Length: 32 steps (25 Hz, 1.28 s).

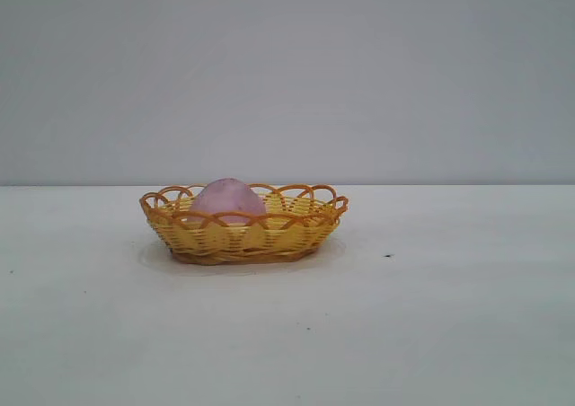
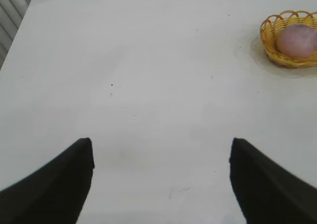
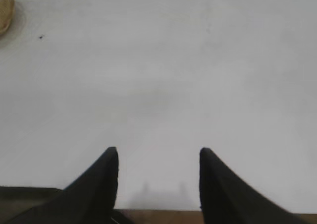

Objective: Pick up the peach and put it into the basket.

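Observation:
The pink-mauve peach (image 1: 227,198) lies inside the yellow wicker basket (image 1: 296,231), toward its left end, on the white table. The left wrist view shows the same peach (image 2: 296,40) in the basket (image 2: 270,35) far off from my left gripper (image 2: 161,144), which stands open over bare table with nothing between its black fingers (image 2: 74,169). My right gripper (image 3: 158,152) is also open and empty over bare table near the table's edge; only a sliver of the basket (image 3: 5,13) shows in its view. Neither arm appears in the exterior view.
A small dark speck (image 1: 387,256) marks the white table (image 1: 449,334) right of the basket. A grey wall stands behind. A brown table edge (image 3: 163,216) shows under the right gripper, and pale slats (image 2: 10,11) lie beyond the table in the left wrist view.

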Tool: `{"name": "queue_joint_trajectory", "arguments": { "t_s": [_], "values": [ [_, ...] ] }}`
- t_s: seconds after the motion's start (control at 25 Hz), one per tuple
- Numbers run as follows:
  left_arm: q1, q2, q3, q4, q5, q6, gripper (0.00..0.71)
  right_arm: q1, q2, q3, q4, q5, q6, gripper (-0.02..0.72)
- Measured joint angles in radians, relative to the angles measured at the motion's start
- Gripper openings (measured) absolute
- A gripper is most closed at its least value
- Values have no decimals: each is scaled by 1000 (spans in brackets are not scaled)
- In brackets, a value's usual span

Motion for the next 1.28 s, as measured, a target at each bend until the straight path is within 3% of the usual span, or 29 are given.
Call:
{"name": "queue_joint_trajectory", "arguments": {
  "t_s": [0.48, 1.28],
  "values": [
    [0, 0, 0, 0, 0, 0, 505, 0, -291, 37, 2, -18, 10, 306],
    [0, 0, 0, 0, 0, 0, 505, -8, -305, 37, 8, -16, 14, 306]
  ]
}}
